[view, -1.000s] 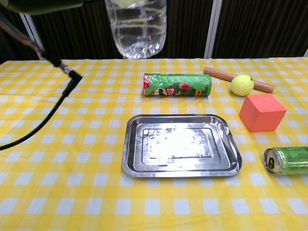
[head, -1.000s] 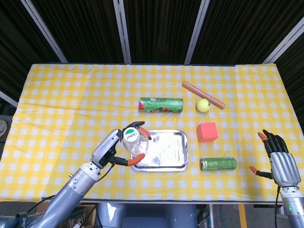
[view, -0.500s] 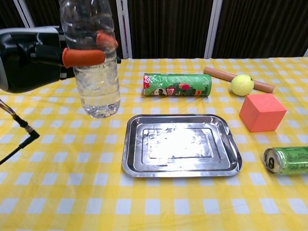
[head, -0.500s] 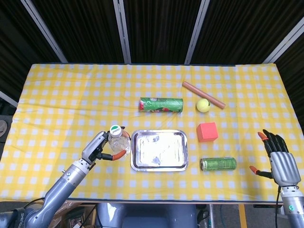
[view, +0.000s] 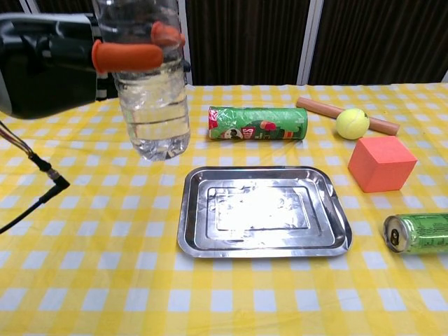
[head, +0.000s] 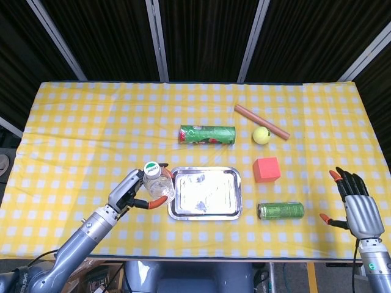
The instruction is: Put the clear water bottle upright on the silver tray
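My left hand (head: 131, 192) (view: 66, 59) grips the clear water bottle (head: 157, 182) (view: 150, 91) upright in the air, cap up, just left of the silver tray (head: 206, 210) (view: 203, 238). In the chest view the bottle's base hangs above the cloth near the tray's left rim. The tray lies flat with nothing on it. At the table's front right edge my right hand (head: 354, 204) is open, fingers spread, holding nothing; the chest view does not show it.
A green tube can (head: 208, 134) (view: 257, 123) lies behind the tray. Right of the tray are an orange cube (head: 266, 169) (view: 381, 164), a green drink can (head: 281, 210) (view: 418, 232), a tennis ball (head: 262, 135) (view: 352, 123) and a brown stick (head: 261, 121) (view: 322, 108).
My left hand carried the bottle from over the tray down and left, then back a little right toward the tray's left rim. The right hand shifted only slightly.
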Controlling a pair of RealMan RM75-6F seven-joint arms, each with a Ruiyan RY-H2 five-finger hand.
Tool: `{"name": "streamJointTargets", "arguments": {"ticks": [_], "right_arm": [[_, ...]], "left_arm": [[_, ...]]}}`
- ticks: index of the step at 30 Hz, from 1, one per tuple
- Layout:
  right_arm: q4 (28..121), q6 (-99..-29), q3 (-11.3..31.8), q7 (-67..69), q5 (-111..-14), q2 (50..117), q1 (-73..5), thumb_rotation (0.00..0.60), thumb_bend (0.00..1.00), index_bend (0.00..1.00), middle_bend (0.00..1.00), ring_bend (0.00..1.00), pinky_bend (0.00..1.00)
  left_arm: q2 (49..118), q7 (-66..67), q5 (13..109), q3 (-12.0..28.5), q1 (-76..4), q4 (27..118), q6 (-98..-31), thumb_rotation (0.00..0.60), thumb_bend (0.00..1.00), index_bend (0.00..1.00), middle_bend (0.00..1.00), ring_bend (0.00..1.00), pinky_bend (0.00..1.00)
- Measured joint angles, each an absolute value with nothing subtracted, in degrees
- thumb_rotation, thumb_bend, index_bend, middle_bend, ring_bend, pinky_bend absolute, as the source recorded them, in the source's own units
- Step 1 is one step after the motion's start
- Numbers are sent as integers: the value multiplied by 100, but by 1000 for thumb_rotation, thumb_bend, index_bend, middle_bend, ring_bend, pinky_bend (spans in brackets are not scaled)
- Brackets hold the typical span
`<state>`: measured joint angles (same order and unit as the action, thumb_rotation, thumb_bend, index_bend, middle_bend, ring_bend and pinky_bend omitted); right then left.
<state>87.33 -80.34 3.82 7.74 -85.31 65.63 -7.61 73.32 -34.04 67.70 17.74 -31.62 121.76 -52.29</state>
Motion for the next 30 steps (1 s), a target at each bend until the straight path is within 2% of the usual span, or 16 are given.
{"name": "streamJointTargets", "arguments": {"ticks": [10,13,17,21,30], "right_arm": [[8743,-8024,368,675,-8536,6590,-769,600,49,9,0,0,0],[8720,-7987,367,637,-8514,6615,-781,600,50,10,0,0,0],[8724,-7996,367,611,-8518,6629,-785,600,50,10,0,0,0],[8740,-8030,368,602,-8524,6626,-771,600,50,9,0,0,0],[8764,-8038,367,631,-8536,6611,-769,600,50,10,0,0,0]], "left_arm": [[6933,-2176,5415,2381,-3634,13306,-5677,600,469,594,587,88,52],[6913,-2260,5053,2703,-3877,13419,-5646,600,469,593,587,88,52],[6830,-2394,4815,2872,-4045,13483,-5544,600,469,593,587,88,52],[6730,-2399,4725,2820,-4058,13496,-5477,600,468,594,586,88,52],[6578,-2492,5047,2171,-3546,13170,-5513,600,469,595,587,88,52]]}}
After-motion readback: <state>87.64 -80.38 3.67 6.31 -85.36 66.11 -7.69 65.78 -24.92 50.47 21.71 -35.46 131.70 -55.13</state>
